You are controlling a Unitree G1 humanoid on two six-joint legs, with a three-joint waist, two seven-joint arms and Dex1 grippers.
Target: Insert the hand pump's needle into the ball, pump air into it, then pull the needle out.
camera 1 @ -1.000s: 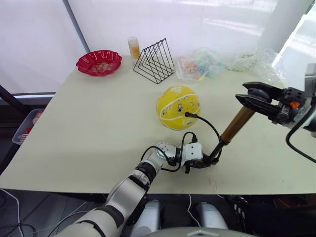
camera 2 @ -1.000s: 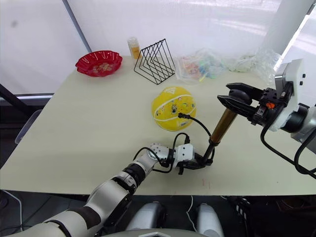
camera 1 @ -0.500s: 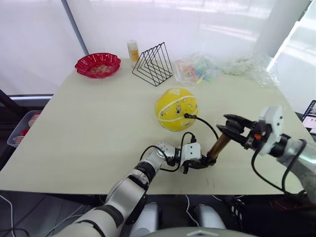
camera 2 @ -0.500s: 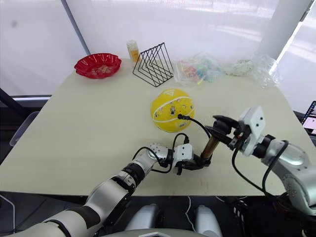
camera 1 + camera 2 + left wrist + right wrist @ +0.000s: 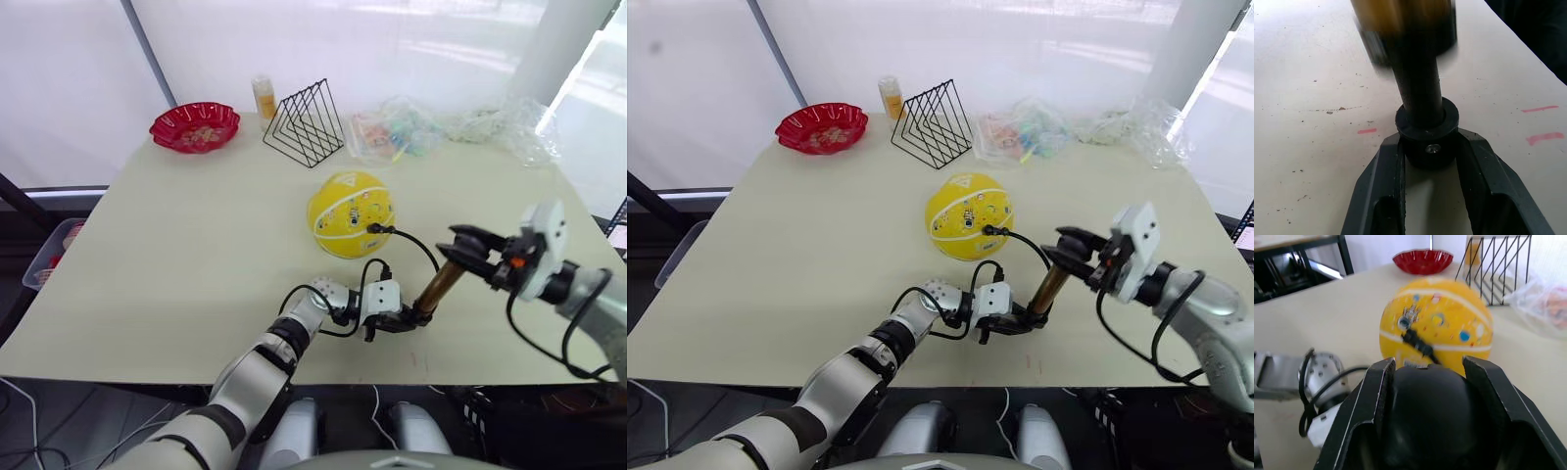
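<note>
The yellow ball (image 5: 350,213) rests mid-table. A black fitting (image 5: 373,228) sits against its near side, and the needle itself is hidden inside the ball. From there the thin black hose (image 5: 416,242) arcs down to the hand pump (image 5: 439,285), which leans up and to the right. My left gripper (image 5: 1427,147) is shut on the pump's black lower end cap (image 5: 1427,134), low on the table. My right gripper (image 5: 468,245) is shut on the black knob handle (image 5: 1432,406) at the pump's upper end. The ball (image 5: 1437,323) lies just beyond it.
Along the table's far side stand a red scalloped bowl (image 5: 195,125), a small yellow jar (image 5: 265,96), a black wire rack (image 5: 306,122) and crumpled clear plastic bags (image 5: 411,127). The table's front edge (image 5: 323,377) runs just below my left gripper.
My right gripper has pushed the knob handle down toward the table, so the pump stands much shorter than a second ago. My left gripper has kept its hold on the base.
</note>
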